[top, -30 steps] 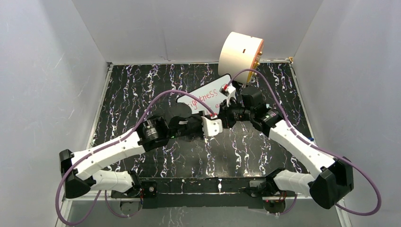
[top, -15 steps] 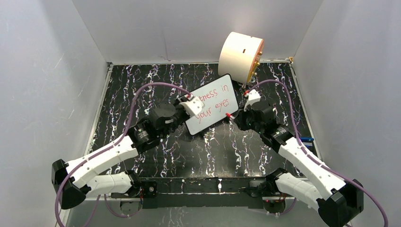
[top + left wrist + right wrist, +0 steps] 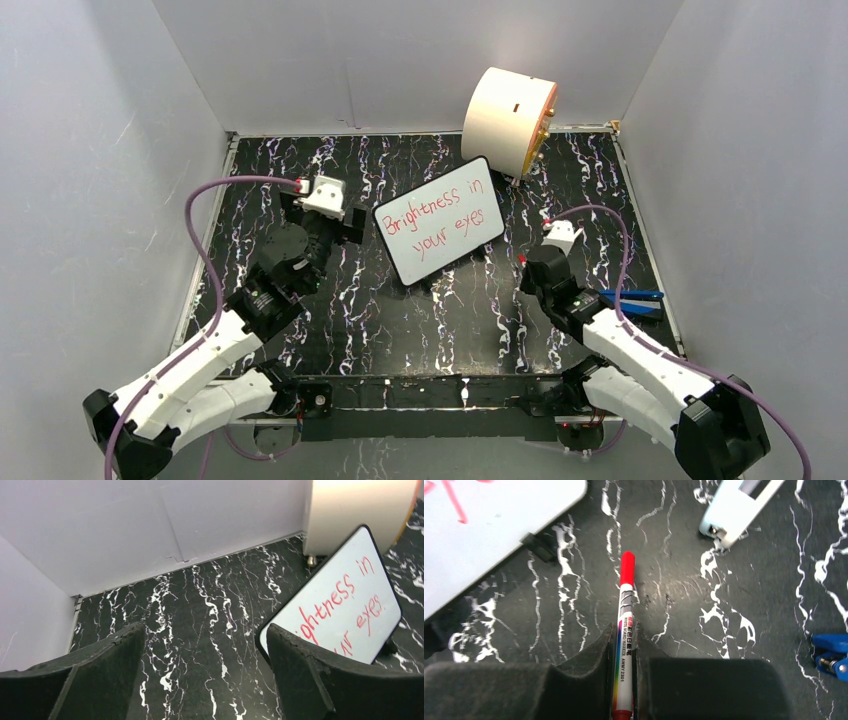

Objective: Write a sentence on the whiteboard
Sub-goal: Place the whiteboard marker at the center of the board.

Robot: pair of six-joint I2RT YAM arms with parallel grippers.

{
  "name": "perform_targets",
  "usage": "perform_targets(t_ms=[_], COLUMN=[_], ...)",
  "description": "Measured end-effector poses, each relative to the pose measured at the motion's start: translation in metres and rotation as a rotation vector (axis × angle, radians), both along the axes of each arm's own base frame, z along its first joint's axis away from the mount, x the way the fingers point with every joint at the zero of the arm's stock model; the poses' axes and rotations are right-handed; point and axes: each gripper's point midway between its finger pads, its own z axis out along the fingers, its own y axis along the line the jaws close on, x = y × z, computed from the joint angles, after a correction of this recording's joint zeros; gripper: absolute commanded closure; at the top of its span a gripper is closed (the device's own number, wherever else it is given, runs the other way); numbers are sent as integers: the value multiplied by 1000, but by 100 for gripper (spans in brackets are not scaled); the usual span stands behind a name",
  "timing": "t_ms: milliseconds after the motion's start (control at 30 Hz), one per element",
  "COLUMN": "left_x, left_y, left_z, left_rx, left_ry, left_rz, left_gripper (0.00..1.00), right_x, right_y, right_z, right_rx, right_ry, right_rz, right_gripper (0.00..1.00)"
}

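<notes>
The whiteboard (image 3: 440, 221) stands propped at a tilt on a small dark foot, toward the far middle of the black marbled table (image 3: 400, 320), and the sentence (image 3: 443, 213) runs across it in red, two lines: "Brightness in" above "your eyes". Just behind its far right corner sits the big cream cylinder (image 3: 507, 118) on its side (whether the two touch I cannot tell). My left gripper (image 3: 205, 680) hangs to the left of the board, clear of it, jaws spread wide with only marbled tabletop between them; from that wrist I see the board's left edge and the tail of the writing. My right gripper (image 3: 624, 630) sits to the board's right, low over the table, and its jaws pinch a whiteboard marker (image 3: 626, 595) by the barrel, the red cap pointing out ahead and apart from the board's near corner. Further right, near the table's edge, lies a blue-handled tool (image 3: 632, 297).
</notes>
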Motion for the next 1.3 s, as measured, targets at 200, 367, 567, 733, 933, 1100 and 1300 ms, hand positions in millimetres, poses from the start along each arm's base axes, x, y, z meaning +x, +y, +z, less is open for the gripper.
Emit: perform_targets(t_ms=[200,367,567,733,933,1100,1300], left_x=[5,10,9,-2,-20,-33,-57], left_y=[22,35,41,37,43,53,68], left_z=[9,7,6,-3,-5,-1,11], left_rx=[-84,-125,-156,-154,-200,-264,-359], left_ry=[-26,-17,-12,-13,-7,-6,-42], left_rz=[87,136,150,80,53,63,53], left_gripper=[9,8,7,7,6,6,6], right_x=[-6,-6,-17,-21,-25,-21,-26], right_y=[-10,-10,-14,-14,-16,-20,-41], right_z=[-30,-34,-44,-35,-15,43,134], right_rx=[36,95,137,166,171,179,160], right_ry=[27,20,37,17,-6,-117,-310], right_rz=[-99,-155,-188,-187,-159,-134,-129], right_gripper=[90,70,50,36,14,2,1])
